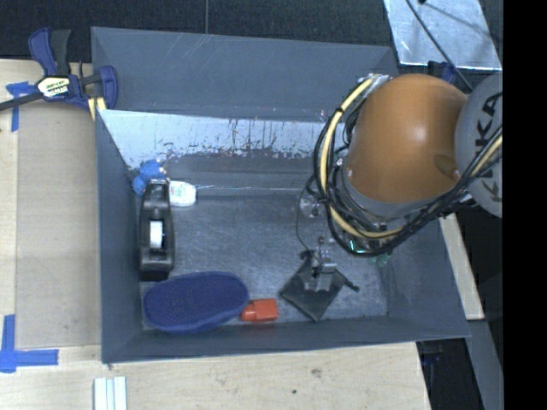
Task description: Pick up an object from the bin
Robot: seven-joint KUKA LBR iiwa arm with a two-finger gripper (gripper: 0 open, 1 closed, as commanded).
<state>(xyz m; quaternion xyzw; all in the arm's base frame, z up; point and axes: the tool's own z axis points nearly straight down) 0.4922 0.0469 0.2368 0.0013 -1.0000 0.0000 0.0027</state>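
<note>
My gripper (pixel 323 268) reaches down in the right half of the bin, near the front wall. Directly under and in front of it lies a dark grey flat square piece (pixel 309 300), tilted as a diamond on the bin floor; the gripper's tip meets its upper edge. A small orange block (pixel 261 311) lies just left of that piece. It touches the right end of a blue oval pad (pixel 194 300) along the front wall.
A black tape dispenser (pixel 156 231) stands along the left wall, with a small blue thing (pixel 151 174) and a white cap-like thing (pixel 181 195) at its far end. The arm's orange dome and cables hang over the bin's right side.
</note>
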